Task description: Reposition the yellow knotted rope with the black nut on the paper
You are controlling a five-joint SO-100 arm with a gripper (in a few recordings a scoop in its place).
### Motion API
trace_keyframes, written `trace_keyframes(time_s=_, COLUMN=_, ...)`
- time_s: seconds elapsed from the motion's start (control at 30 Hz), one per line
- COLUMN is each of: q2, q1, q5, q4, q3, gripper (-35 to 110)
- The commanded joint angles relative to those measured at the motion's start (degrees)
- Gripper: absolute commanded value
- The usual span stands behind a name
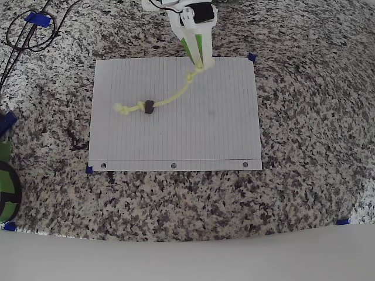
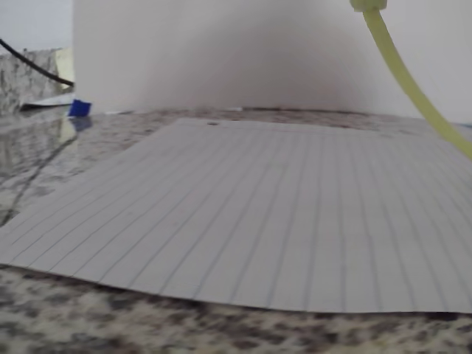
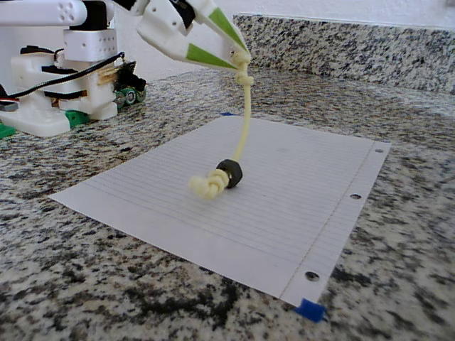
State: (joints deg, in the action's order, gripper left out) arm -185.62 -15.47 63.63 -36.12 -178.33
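Observation:
The yellow knotted rope [image 1: 170, 96] runs from my gripper [image 1: 201, 66] down to the paper [image 1: 222, 129]; its far knot [image 1: 122, 109] and the black nut [image 1: 149, 106] rest on the sheet. In the fixed view the rope [image 3: 244, 124] hangs nearly straight from my gripper [image 3: 244, 62], which is shut on its upper end just above a knot. The nut [image 3: 230, 172] sits upright beside the lower knot on the paper [image 3: 298, 199]. The wrist view has the rope [image 2: 413, 85] slanting down at upper right over the paper [image 2: 243, 221].
The paper lies on a speckled granite counter [image 1: 310, 175], taped at the corners with blue tape [image 1: 252, 57]. Black cables [image 1: 26, 29] loop at the overhead view's top left. The arm's white base [image 3: 60, 92] stands at the back left in the fixed view.

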Motion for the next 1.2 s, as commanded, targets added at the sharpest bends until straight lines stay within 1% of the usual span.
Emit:
trace_keyframes(time_s=0.0, q2=-2.4, q1=-1.2, q5=-0.4, q4=1.0, q3=-0.4, gripper=4)
trace_keyframes(time_s=0.17, q2=-3.3, q1=-1.8, q5=0.4, q4=-1.8, q3=-1.6, gripper=57)
trace_keyframes(time_s=0.2, q2=-3.5, q1=-1.8, q5=0.5, q4=-2.3, q3=-1.8, gripper=62)
trace_keyframes(time_s=0.27, q2=-4.0, q1=-2.0, q5=0.5, q4=-2.4, q3=-1.9, gripper=68)
trace_keyframes(time_s=0.43, q2=-4.8, q1=-2.4, q5=0.4, q4=-1.3, q3=-2.3, gripper=68)
trace_keyframes(time_s=0.53, q2=-5.2, q1=-1.1, q5=0.0, q4=-0.5, q3=-2.5, gripper=64)
trace_keyframes(time_s=0.67, q2=-3.5, q1=4.4, q5=-0.2, q4=2.3, q3=-2.4, gripper=54)
trace_keyframes(time_s=0.8, q2=3.8, q1=10.6, q5=-0.2, q4=9.1, q3=-2.2, gripper=52)
trace_keyframes(time_s=0.87, q2=8.7, q1=13.3, q5=-0.2, q4=11.0, q3=-1.1, gripper=52)
trace_keyframes(time_s=1.0, q2=19.5, q1=17.1, q5=-0.2, q4=11.0, q3=4.1, gripper=52)
trace_keyframes(time_s=1.17, q2=33.3, q1=20.8, q5=-0.2, q4=8.0, q3=14.0, gripper=50)
